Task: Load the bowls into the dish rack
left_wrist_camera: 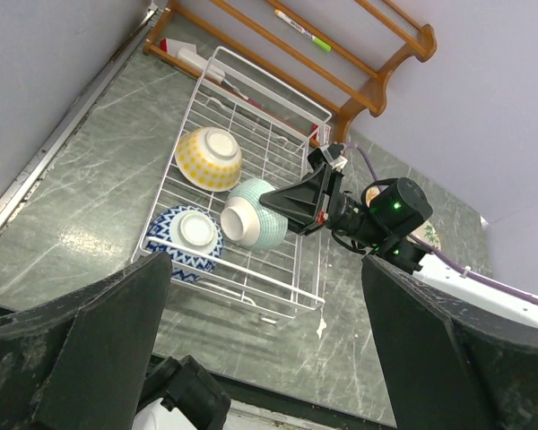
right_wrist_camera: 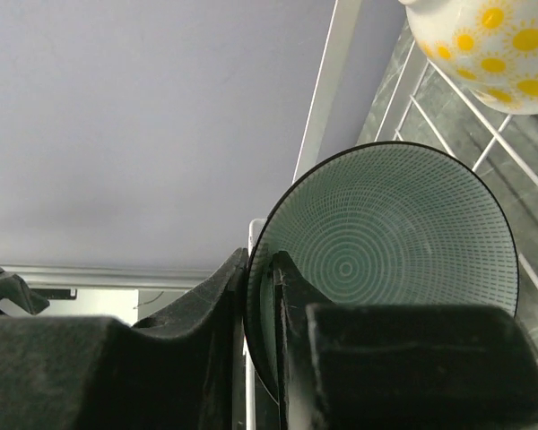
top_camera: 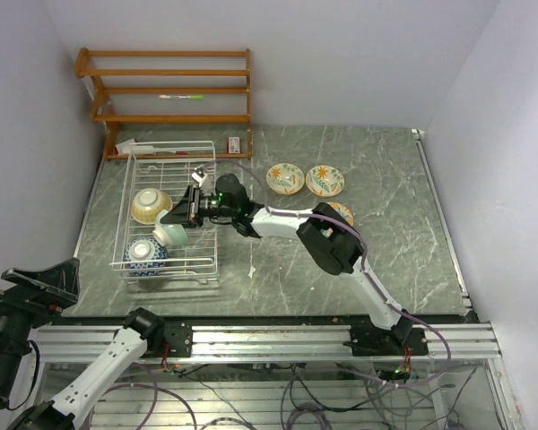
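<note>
The white wire dish rack (top_camera: 210, 177) stands at the left of the table. In it lie a yellow patterned bowl (top_camera: 151, 204) and a blue zigzag bowl (top_camera: 144, 255), both bottom up. My right gripper (top_camera: 181, 215) is shut on the rim of the mint green bowl (top_camera: 169, 235), holding it on its side inside the rack between those two. The right wrist view shows the green bowl's inside (right_wrist_camera: 403, 242) with the rim pinched between my fingers (right_wrist_camera: 291, 296). Three more patterned bowls (top_camera: 285, 177) (top_camera: 325, 180) (top_camera: 342, 213) sit right of the rack. My left gripper (left_wrist_camera: 260, 358) is open and empty, high above the near left edge.
A brown wooden slatted shelf (top_camera: 166, 90) stands against the back wall behind the rack, with a pen (top_camera: 181, 96) on it. Grey walls close in left and right. My right arm (top_camera: 332, 242) stretches across the table's middle.
</note>
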`<action>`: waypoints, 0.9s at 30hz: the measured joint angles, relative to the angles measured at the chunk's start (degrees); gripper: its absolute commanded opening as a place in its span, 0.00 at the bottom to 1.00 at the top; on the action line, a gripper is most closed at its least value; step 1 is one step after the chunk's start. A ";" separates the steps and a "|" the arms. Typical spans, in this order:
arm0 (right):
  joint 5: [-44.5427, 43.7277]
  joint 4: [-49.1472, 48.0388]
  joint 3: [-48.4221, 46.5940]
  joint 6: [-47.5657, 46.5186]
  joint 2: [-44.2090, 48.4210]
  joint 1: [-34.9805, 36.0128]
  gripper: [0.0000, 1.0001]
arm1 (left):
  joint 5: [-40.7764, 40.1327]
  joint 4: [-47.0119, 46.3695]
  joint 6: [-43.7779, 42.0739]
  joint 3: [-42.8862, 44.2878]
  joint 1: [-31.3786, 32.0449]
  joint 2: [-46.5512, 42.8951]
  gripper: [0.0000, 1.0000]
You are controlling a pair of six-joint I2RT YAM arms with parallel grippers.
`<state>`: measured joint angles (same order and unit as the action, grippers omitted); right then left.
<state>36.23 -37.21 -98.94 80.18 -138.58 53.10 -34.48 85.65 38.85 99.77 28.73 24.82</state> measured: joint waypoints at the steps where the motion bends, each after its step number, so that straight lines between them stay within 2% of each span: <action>1: -0.02 -0.63 0.55 0.42 0.00 -0.17 0.18 | -0.02 0.00 -0.04 0.00 0.00 0.04 0.99; 16: -0.72 -6.23 6.43 0.79 0.98 -4.33 0.31 | -0.50 0.00 -0.50 -0.02 0.74 0.11 0.99; 21: -0.76 -2.58 6.23 -2.51 1.84 -5.07 0.38 | -0.59 -0.02 -0.48 -0.17 0.81 0.11 0.99; 27: -1.51 6.43 3.02 -8.48 2.27 -5.16 0.44 | -0.85 -0.04 -0.46 -0.63 0.85 0.11 0.99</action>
<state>34.72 -30.79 -95.92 71.70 -136.31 47.94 -35.33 85.60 38.39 99.13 29.58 24.93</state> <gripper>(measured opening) 0.424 0.991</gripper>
